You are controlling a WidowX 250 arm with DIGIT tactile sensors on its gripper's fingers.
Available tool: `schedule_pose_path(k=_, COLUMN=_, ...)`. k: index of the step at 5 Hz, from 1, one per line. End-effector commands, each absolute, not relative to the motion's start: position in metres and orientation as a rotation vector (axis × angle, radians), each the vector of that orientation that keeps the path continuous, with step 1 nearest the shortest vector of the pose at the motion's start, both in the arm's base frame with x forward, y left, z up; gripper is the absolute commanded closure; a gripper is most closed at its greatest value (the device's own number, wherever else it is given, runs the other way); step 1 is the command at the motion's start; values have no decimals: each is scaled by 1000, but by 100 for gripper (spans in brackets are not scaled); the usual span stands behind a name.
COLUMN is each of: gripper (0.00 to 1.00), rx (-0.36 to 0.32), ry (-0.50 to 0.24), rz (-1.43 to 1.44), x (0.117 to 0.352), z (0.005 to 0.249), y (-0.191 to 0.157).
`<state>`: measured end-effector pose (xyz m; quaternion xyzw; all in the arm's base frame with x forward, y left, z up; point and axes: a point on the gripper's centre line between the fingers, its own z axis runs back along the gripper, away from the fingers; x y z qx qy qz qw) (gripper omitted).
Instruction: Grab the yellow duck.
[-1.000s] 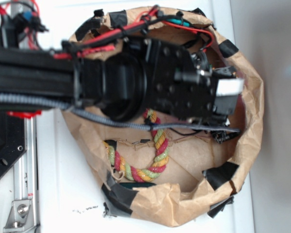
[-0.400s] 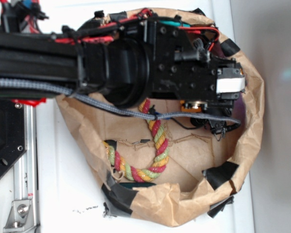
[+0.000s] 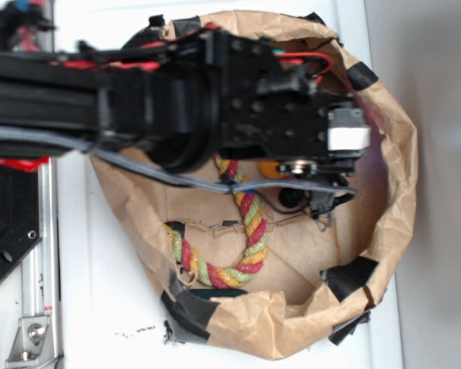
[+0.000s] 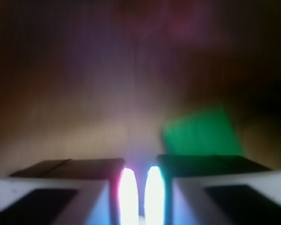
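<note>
Inside the brown paper bag [image 3: 403, 177], the black arm covers the upper half of the floor. A small yellow-orange patch [image 3: 270, 167] peeks out under the arm's lower edge. It looks like a part of the arm. My gripper [image 3: 323, 201] hangs just right of that patch. The wrist view is blurred; there my gripper [image 4: 136, 187] shows its two glowing pads almost touching, shut with nothing between them. A green block [image 4: 201, 132] lies just beyond the right finger. The duck does not show in the wrist view.
A yellow, red and green twisted rope [image 3: 250, 231] curves across the bag floor below the arm. Black tape [image 3: 352, 277] patches the bag's crumpled rim. A grey cable [image 3: 177, 178] trails from the arm. White table surface [image 3: 100, 307] surrounds the bag.
The arm has shifted toward the top of the frame and slightly left. The rope's upper end and the yellow-orange patch have come into view beneath it.
</note>
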<state>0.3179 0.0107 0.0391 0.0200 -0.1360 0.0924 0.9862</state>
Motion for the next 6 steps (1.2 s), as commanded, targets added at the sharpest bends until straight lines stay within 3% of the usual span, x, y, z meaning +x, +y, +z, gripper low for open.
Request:
schedule_pose_path(k=1, gripper=100, rx=-1, ry=-353, rz=150, x=303, z=82, y=2)
schedule_pose_path(k=2, gripper=100, rx=-1, ry=-363, rz=161, x=306, z=101, y=-2)
schedule_pose_path(k=3, gripper=0, rx=17, ry=-298, rz=199, x=299, z=124, y=3)
schedule_pose_path(k=4, gripper=0, rx=40, ry=-187, rz=292, x=276, z=132, y=19)
schedule_pose_path(k=5, gripper=0, rx=54, ry=-138, rz=318, x=263, z=122, y=36)
schedule_pose_path(k=6, gripper=0, rx=67, ry=-175, rz=349, x=265, z=106, y=45)
